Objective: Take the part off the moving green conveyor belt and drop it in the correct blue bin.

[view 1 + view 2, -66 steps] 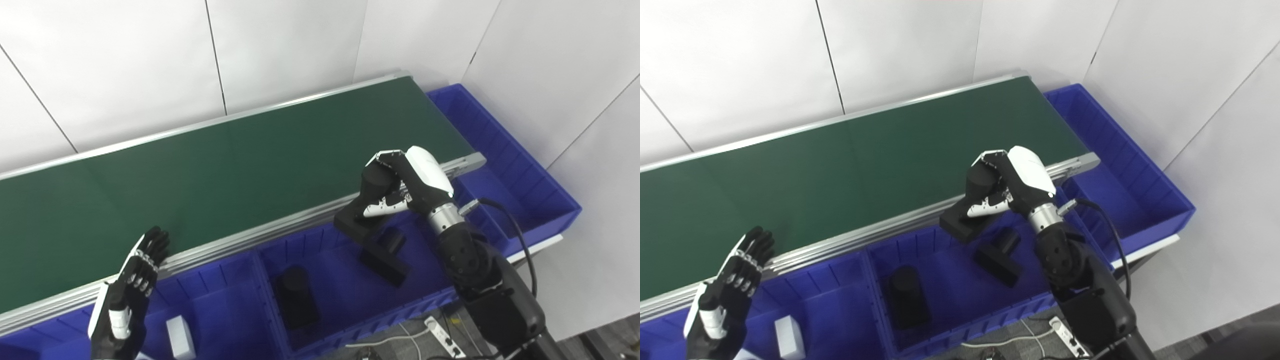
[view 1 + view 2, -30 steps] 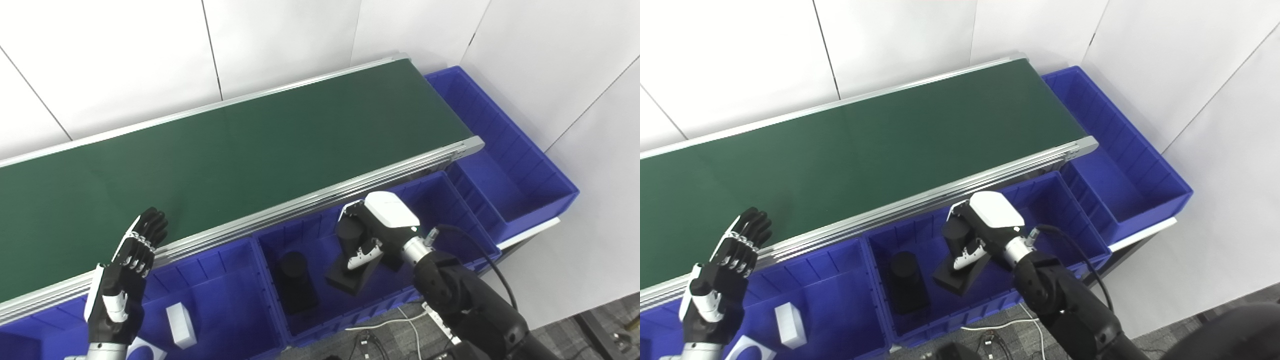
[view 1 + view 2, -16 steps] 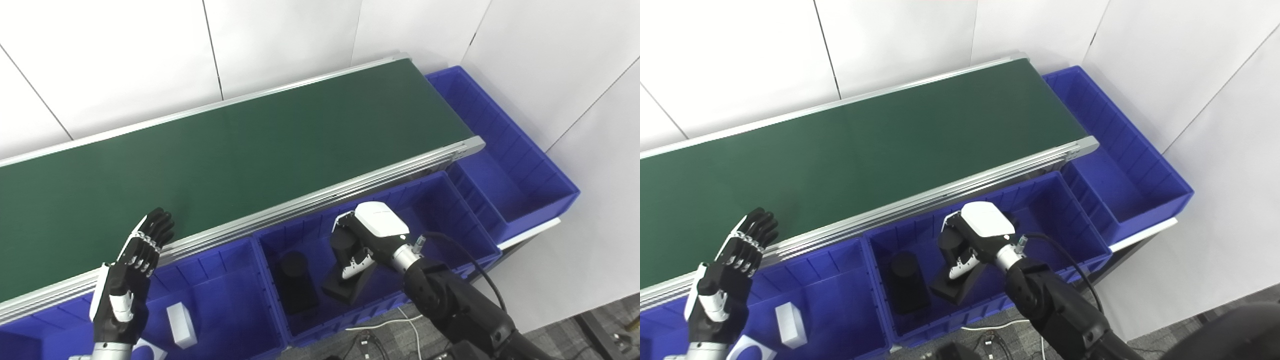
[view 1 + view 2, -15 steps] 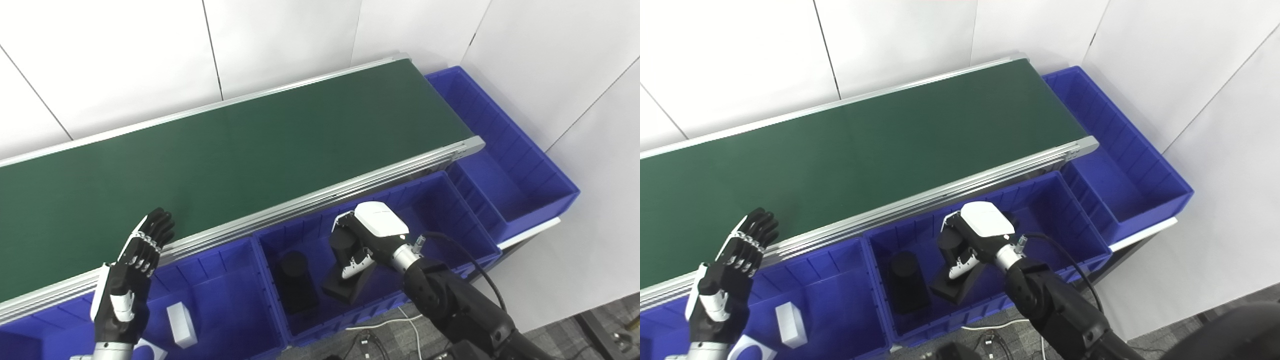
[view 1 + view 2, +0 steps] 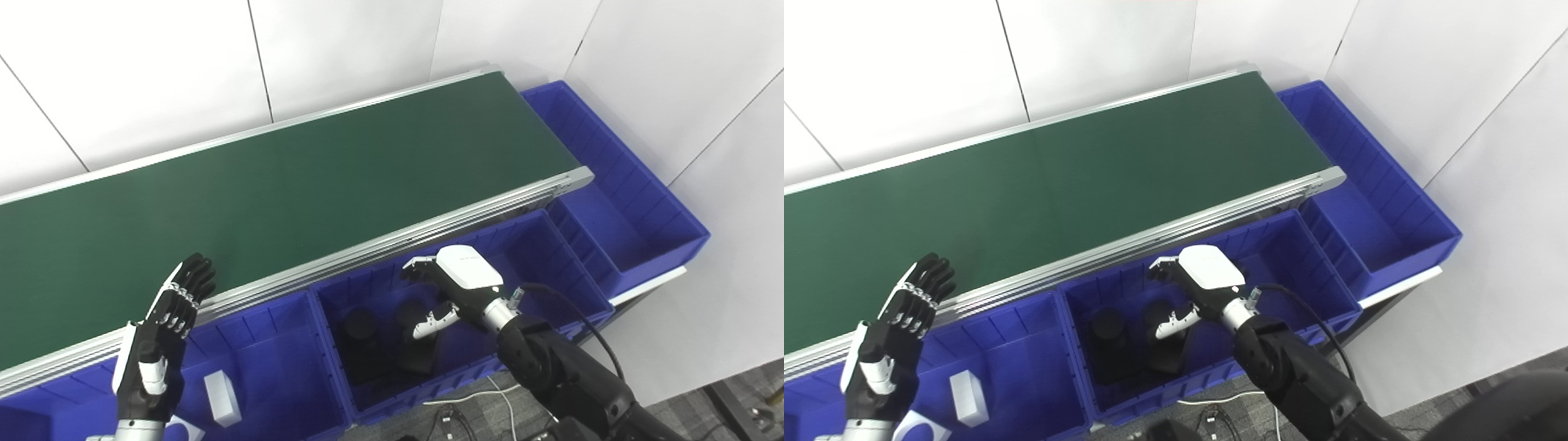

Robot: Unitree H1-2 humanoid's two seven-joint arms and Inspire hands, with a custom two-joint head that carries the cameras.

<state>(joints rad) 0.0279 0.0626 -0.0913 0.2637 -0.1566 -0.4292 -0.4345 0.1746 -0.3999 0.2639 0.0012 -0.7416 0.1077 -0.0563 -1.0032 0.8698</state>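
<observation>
Black parts (image 5: pixel 392 343) in the middle blue bin (image 5: pixel 551 257) merge into one dark mass, outlines indistinct; a white object (image 5: pixel 915 429) and the left bin (image 5: pixel 37 416) are cropped by the bottom edge.

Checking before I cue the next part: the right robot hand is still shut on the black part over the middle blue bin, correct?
Not quite. The right robot hand is over the middle blue bin but open; the black part lies in the bin, as the left eye view shows.
</observation>
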